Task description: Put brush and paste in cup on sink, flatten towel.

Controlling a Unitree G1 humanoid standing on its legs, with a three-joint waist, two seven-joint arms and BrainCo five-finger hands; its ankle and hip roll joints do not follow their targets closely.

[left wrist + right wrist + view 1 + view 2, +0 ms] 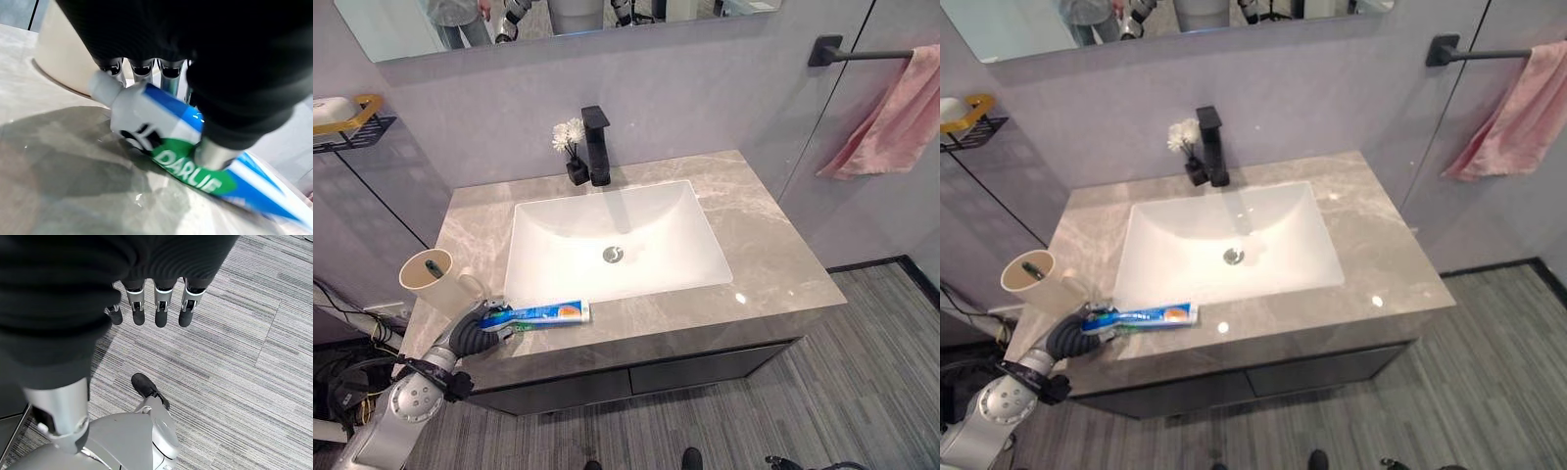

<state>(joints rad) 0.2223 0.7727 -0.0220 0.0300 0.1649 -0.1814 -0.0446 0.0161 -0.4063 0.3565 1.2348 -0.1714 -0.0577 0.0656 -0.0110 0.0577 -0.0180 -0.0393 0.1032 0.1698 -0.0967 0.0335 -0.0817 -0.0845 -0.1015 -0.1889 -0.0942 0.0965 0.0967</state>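
**While the paste is pinched, lift it cap-first toward the cup**

While the left hand point(475, 331) curls its fingers and thumb round the cap end of the paste point(540, 314), the tube lies flat on the tabletop point(773, 264) along the front edge of the sink point(617, 247). The cup point(433, 280) stands just beside that hand, with the brush point(433, 265) apparently already inside. A good lift would likely raise the cap end first, let the tail swing clear, then tip the tube upright over the rim (the grip sits near one end, so the tube may droop or slip). The right hand point(146, 308) hangs over the floor, fingers relaxed and empty. The towel point(896, 117) hangs bunched on its bar point(862, 54), not yet flattened.
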